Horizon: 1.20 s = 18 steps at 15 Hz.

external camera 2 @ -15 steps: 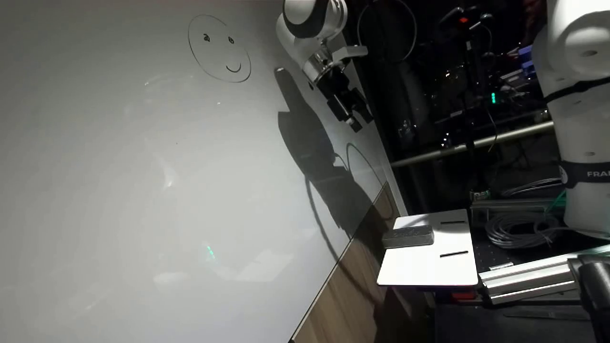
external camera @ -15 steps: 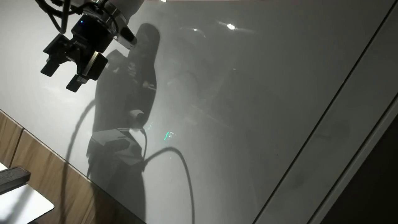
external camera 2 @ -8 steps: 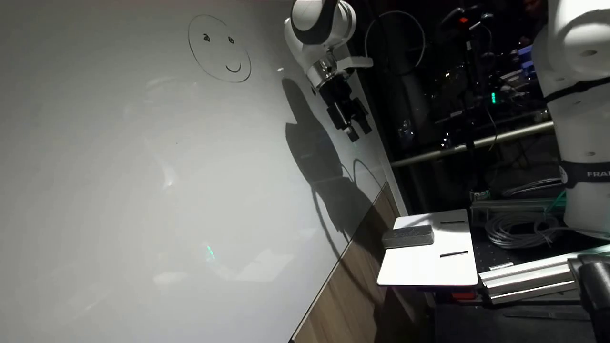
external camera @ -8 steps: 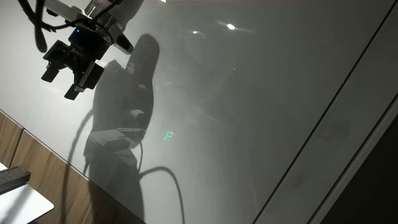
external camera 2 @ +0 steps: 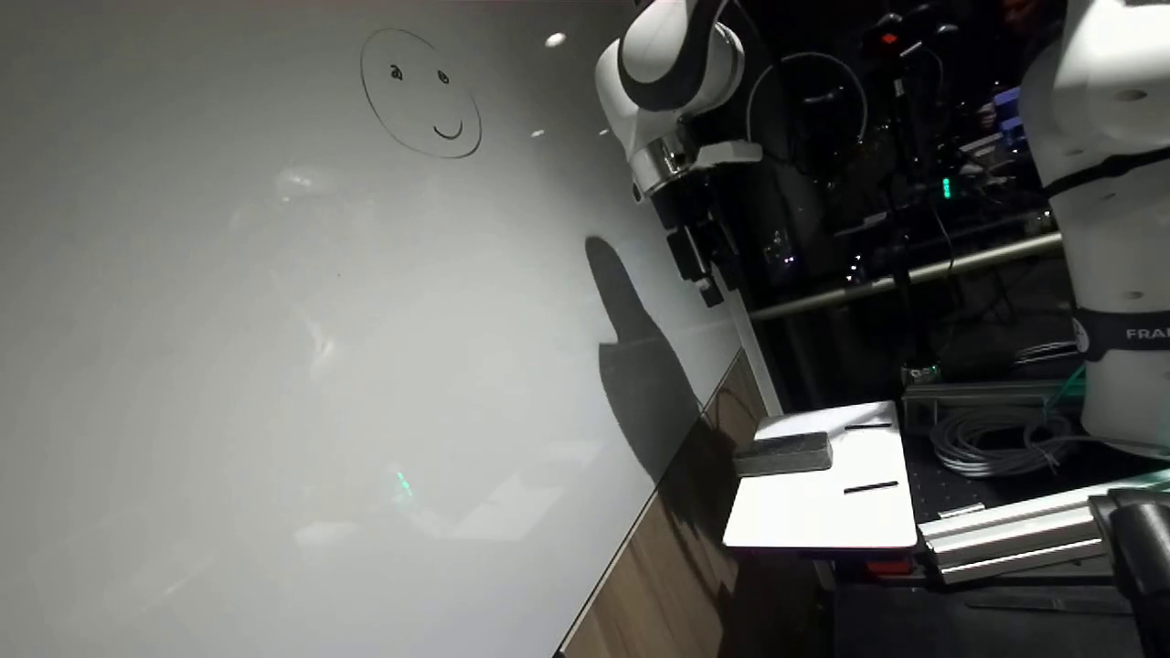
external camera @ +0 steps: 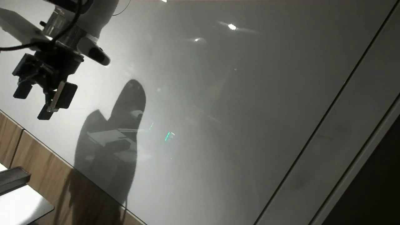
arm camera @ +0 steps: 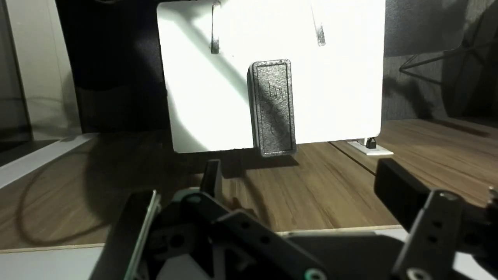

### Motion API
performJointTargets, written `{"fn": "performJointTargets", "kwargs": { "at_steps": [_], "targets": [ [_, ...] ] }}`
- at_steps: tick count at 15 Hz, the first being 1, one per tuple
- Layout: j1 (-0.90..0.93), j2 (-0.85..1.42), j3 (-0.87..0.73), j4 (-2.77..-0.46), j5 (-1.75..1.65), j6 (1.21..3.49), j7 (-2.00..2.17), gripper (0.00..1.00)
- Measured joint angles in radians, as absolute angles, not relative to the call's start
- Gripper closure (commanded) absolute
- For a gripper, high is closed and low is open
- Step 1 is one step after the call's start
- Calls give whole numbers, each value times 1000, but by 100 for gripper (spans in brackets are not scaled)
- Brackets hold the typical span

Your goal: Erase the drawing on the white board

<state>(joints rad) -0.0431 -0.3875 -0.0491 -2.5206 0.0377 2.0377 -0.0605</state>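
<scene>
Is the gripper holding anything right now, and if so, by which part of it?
Nothing is held: the gripper is open, and the dark block lies apart from it on the white shelf.

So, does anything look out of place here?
The dark grey rectangular block juts slightly past the edge of the flat white rectangular platform instead of lying fully on it. I see no spill or damage.

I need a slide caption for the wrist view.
Empty, open gripper facing a dark, eraser-like block lying on a white tray, with wood paneling lower in the frame.
</scene>
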Motion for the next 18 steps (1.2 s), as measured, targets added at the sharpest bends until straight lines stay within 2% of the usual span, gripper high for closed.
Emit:
{"fn": "performJointTargets", "kwargs": {
  "at_steps": [7,13,18],
  "targets": [
    [22,-407,2,-2764,38,2379,-56,0],
    [33,-249,38,-2782,14,2614,-15,0],
    [2,-102,37,-2780,-69,2717,50,0]
  ]
}}
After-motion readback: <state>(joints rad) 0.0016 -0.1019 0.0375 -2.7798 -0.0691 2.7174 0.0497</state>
